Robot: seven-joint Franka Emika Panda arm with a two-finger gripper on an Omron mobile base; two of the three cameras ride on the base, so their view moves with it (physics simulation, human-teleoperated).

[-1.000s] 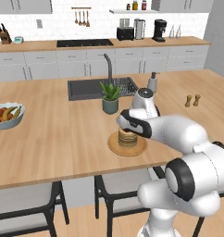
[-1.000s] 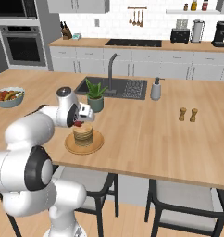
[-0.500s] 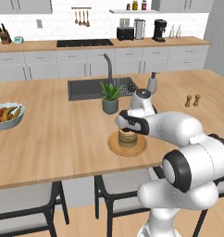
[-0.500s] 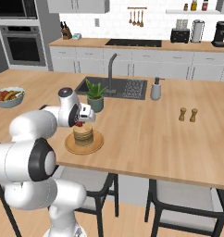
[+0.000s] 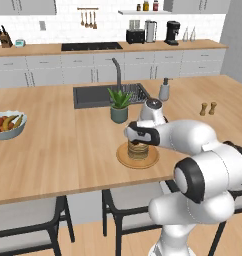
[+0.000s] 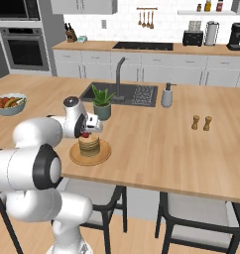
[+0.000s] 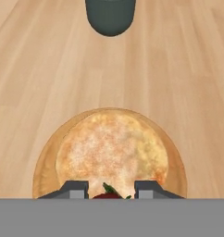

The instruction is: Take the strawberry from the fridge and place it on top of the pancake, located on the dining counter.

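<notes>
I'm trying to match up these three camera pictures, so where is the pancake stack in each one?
Left base view: pancake just right of centre, below the gripper.
Right base view: pancake left of centre.
Hand view: pancake lower centre.
Shared landmark: potted plant just beyond it.

Gripper [image 5: 138, 141] just above pancake [image 5: 138, 151] on dining counter [image 5: 68, 145].
</notes>
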